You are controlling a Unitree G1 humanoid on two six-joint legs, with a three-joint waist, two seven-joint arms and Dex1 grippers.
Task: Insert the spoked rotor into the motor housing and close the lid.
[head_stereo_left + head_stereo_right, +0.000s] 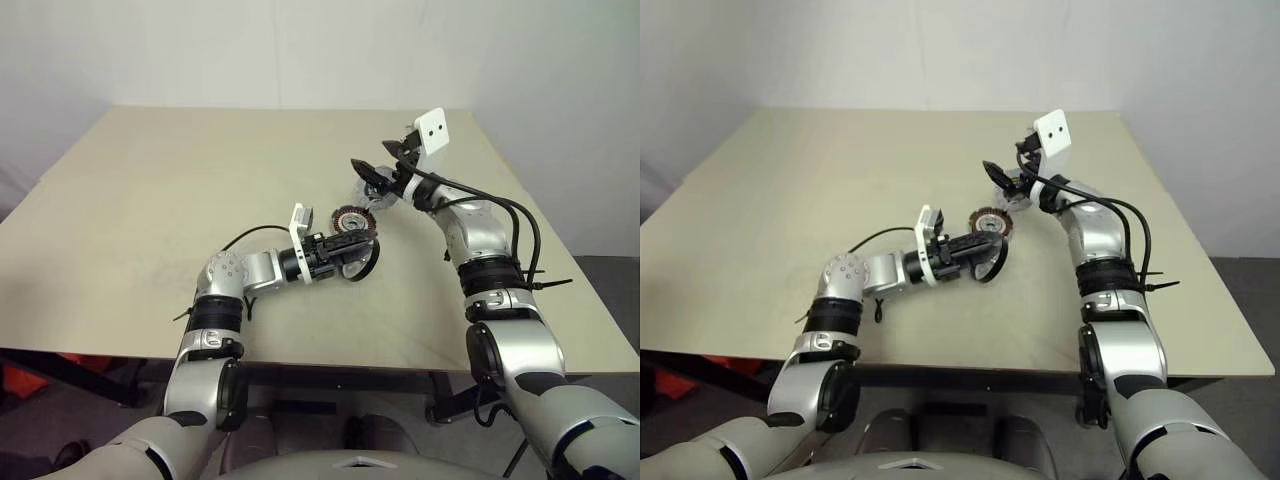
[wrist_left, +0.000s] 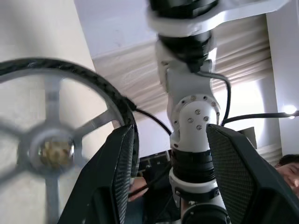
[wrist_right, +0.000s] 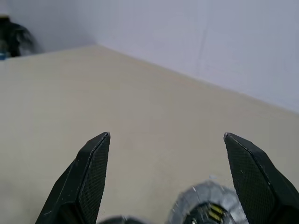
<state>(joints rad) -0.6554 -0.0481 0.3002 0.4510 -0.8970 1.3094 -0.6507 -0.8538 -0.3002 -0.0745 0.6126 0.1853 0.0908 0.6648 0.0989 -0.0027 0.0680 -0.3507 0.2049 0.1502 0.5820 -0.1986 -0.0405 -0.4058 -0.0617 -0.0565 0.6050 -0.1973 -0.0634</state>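
Motor housing (image 1: 350, 220) sits mid-surface, copper windings up. Spoked rotor (image 2: 56, 144) leans just beside the housing, against one finger of the left gripper (image 1: 356, 246), whose jaws are parted, gripping nothing. Right gripper (image 3: 170, 182) hovers above the housing, jaws wide, probably ready to steady it.

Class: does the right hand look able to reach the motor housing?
Probably yes: the open right hand sits just beyond the motor housing; the left hand crowds only its near side.

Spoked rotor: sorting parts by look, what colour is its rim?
Black rim on the spoked rotor, with pale grey spokes; left wrist view shows it best.
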